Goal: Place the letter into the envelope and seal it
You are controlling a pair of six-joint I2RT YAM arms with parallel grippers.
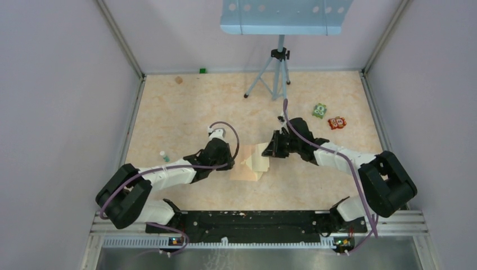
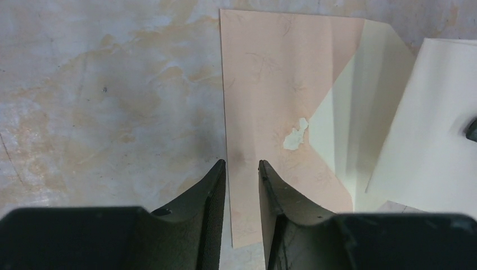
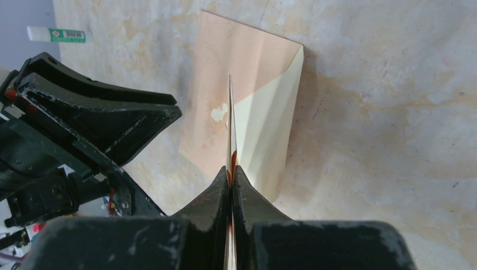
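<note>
The pinkish-tan envelope (image 1: 246, 170) lies flat mid-table with its flap open, showing a cream inner side (image 2: 349, 112) and a pale spot (image 2: 295, 136). It also shows in the right wrist view (image 3: 236, 73). My right gripper (image 3: 230, 169) is shut on the cream letter (image 3: 229, 124), seen edge-on and held upright over the envelope's open side. The letter shows as a pale sheet in the left wrist view (image 2: 433, 129) and in the top view (image 1: 260, 157). My left gripper (image 2: 242, 164) is narrowly open, with its fingers either side of the envelope's left edge.
A glue stick (image 1: 163, 156) lies behind the left forearm, also seen in the right wrist view (image 3: 56, 35). A tripod (image 1: 275, 73) stands at the back. Two small toys (image 1: 320, 110) (image 1: 337, 122) lie at the right. The left arm (image 3: 84, 124) is close beside the right gripper.
</note>
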